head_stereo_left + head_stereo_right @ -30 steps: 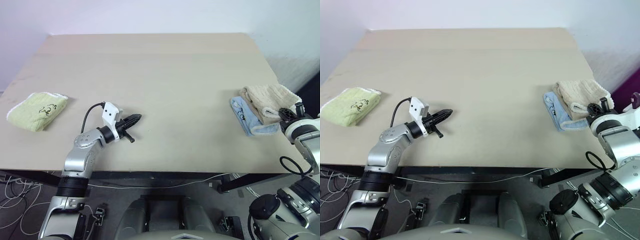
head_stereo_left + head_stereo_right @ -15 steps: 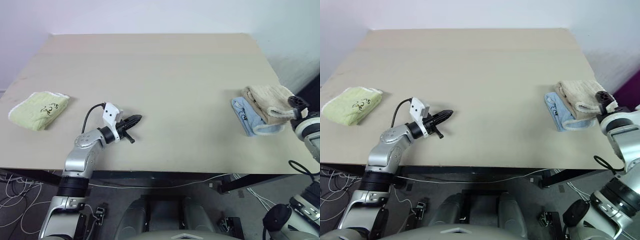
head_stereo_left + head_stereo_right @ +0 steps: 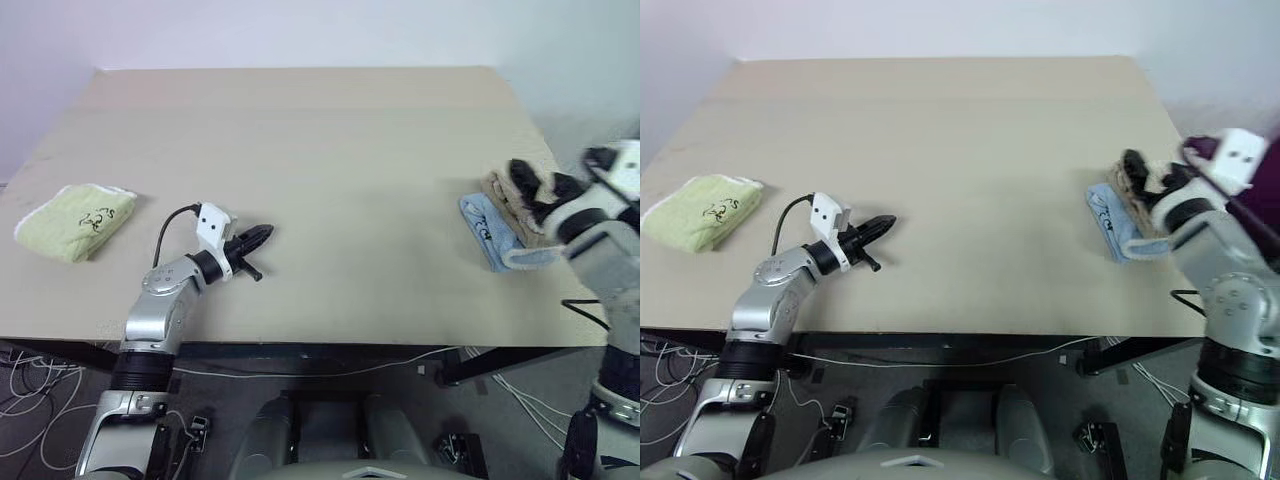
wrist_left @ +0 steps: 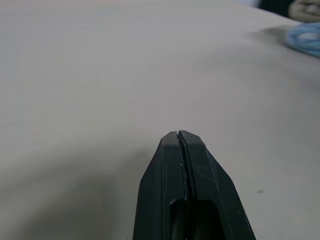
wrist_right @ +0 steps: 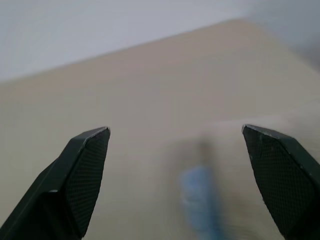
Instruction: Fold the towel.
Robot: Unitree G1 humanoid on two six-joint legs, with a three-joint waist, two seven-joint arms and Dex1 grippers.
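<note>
The folded beige terry towel (image 3: 515,197) lies atop a light blue cloth (image 3: 487,232) at the wooden table's (image 3: 330,150) right edge, the right gripper (image 3: 545,183) moving wide-open over it, seemingly leaving it, while the left gripper (image 3: 256,238) idles pinched together, empty.

A robot test lab, by the looks of it.
Bare pale counter (image 3: 330,150) against plain white walls, loose cables (image 3: 30,385) trailing across the grey floor beneath.

Silver-grey jointed arms, black hand (image 3: 262,236) fingers, white wrist camera blocks, black looping cables.
</note>
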